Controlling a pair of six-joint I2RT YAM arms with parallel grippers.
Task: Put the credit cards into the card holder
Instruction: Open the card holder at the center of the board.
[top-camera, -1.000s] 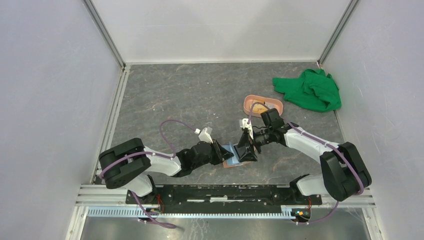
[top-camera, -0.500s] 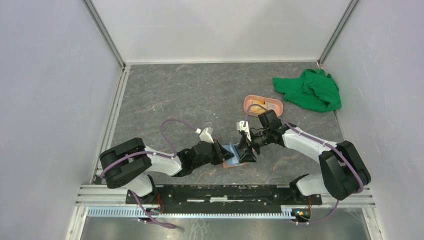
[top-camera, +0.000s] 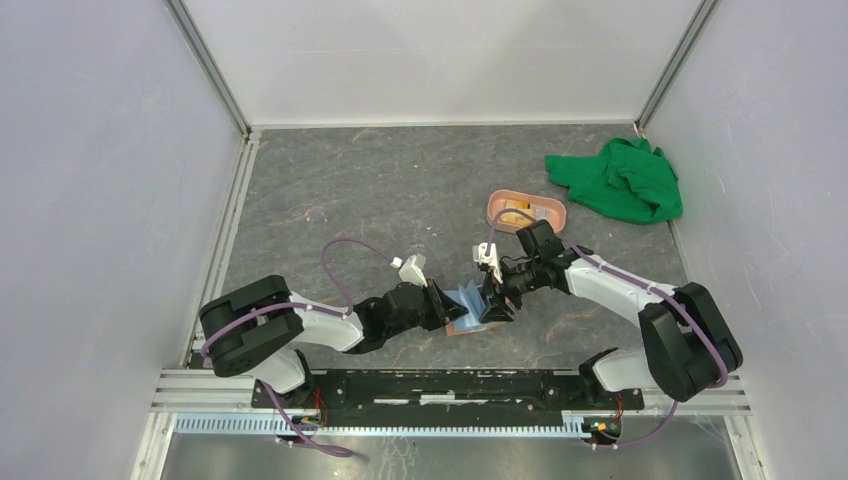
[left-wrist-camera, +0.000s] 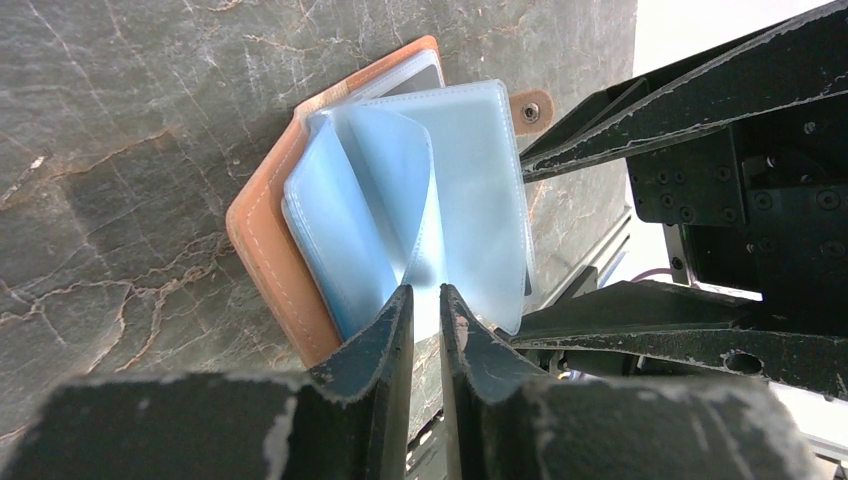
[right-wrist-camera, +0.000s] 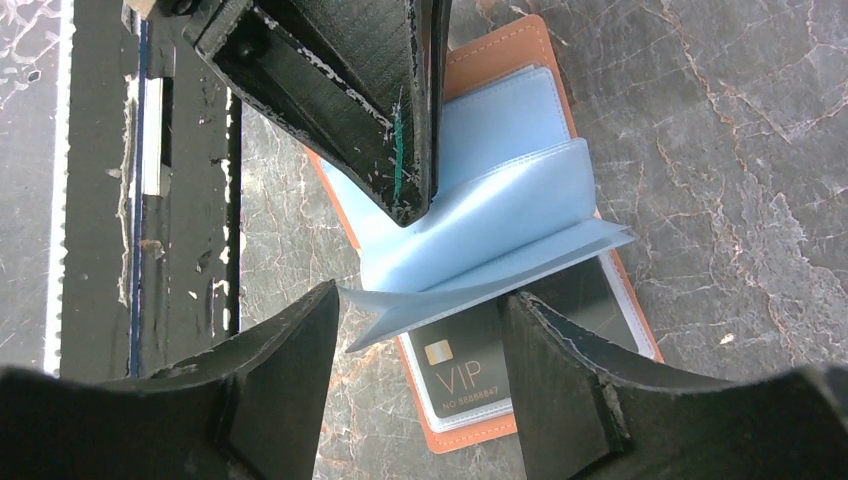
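Note:
The card holder (top-camera: 463, 318) lies open on the table between both arms, tan-brown cover (left-wrist-camera: 262, 235) down. Its light blue clear sleeves (left-wrist-camera: 400, 200) fan upward. My left gripper (left-wrist-camera: 427, 292) is shut on the lower edge of one raised sleeve. A black credit card (right-wrist-camera: 470, 365) marked VIP sits in a pocket of the card holder (right-wrist-camera: 520, 60). My right gripper (right-wrist-camera: 420, 300) hovers just over it, open. The free edge of a sleeve (right-wrist-camera: 480, 280) lies between its fingers, touching the left fingertip (right-wrist-camera: 325, 300). An orange-yellow credit card (top-camera: 517, 212) lies in the pink tray.
A pink oval tray (top-camera: 500, 200) stands behind the right arm. A crumpled green cloth (top-camera: 618, 180) lies at the back right. Grey walls close in the table on three sides, and a metal rail (top-camera: 440, 385) runs along the near edge.
My right gripper has come down and left onto the card holder's sleeves, and its jaws have narrowed. The left arm has stayed where it was.

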